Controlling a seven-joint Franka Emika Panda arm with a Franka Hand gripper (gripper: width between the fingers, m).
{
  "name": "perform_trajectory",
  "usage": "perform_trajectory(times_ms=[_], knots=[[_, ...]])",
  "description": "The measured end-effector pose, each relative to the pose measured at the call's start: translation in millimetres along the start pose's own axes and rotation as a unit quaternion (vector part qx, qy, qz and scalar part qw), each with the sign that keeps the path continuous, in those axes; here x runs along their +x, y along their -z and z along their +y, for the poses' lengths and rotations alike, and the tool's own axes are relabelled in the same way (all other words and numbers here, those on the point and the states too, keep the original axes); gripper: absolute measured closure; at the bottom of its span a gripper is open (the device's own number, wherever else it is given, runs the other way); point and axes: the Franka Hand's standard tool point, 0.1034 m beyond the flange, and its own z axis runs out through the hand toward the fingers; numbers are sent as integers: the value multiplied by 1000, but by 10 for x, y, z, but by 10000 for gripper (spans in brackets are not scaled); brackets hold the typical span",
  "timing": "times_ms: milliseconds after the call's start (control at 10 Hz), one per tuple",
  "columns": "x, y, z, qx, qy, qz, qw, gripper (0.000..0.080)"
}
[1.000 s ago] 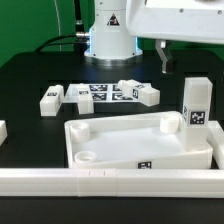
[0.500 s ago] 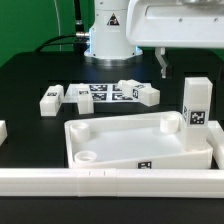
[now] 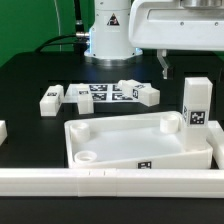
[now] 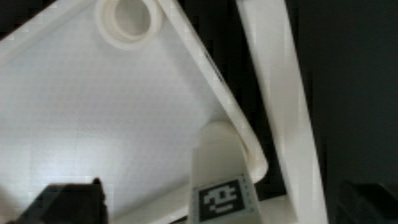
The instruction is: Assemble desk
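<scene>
Tool [image 3: 168, 62], jaws open and empty, hangs upper right of the exterior view; white square-section tagged leg [image 3: 197, 103] stands upright just below-right of it, at the right corner of the large white rimmed plastic desk top [image 3: 130, 140].

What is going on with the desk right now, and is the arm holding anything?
The arm's tool hangs open in the air, holding nothing, near the end of the desk top on the exterior view's right. One leg stands upright at that end's corner; whether it is fully seated cannot be told. The loose legs lie on the black table behind the desk top. The round socket in its near corner is empty.
</scene>
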Motion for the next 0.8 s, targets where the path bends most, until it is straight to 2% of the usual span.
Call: perform_trajectory(times_ms=[100, 200, 300, 800], knots=[[-125, 1, 4, -4, 33, -8, 999, 151], [-271, 13, -11, -17, 100, -19, 995, 151], [-369, -17, -4, -20, 113, -26, 993, 151], [-420, -62, 20, -20, 118, -26, 992, 151]])
